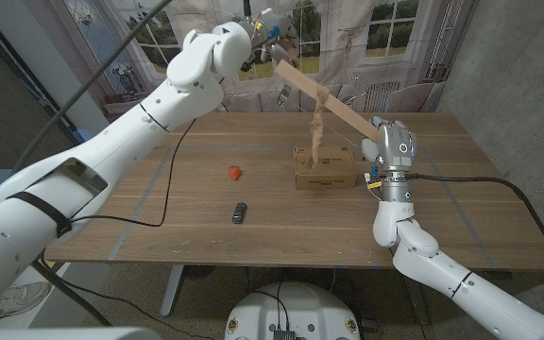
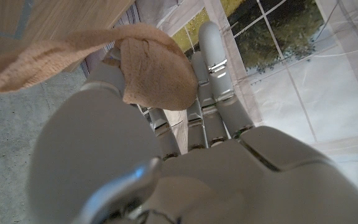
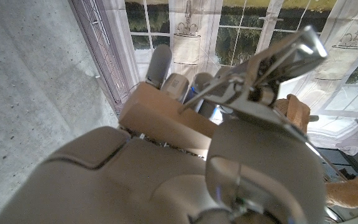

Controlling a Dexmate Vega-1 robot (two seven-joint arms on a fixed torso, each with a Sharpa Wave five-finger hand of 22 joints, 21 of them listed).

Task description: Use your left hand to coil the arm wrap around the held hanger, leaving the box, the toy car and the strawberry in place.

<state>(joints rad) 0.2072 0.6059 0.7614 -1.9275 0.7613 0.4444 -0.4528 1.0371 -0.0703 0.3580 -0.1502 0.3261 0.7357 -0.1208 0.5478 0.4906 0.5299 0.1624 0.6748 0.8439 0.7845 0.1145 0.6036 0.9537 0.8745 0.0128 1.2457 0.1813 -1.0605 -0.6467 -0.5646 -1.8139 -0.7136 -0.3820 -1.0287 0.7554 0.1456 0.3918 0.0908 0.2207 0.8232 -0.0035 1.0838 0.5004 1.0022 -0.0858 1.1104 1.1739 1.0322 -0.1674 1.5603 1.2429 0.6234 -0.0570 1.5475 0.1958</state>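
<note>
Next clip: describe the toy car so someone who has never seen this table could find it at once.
Start at the wooden table and find the cardboard box near its middle. Toward the robot's left of the box lies a red strawberry; the toy car sits just nearer the robot than that. It is the small dark oblong, unlike the round red berry.
</note>
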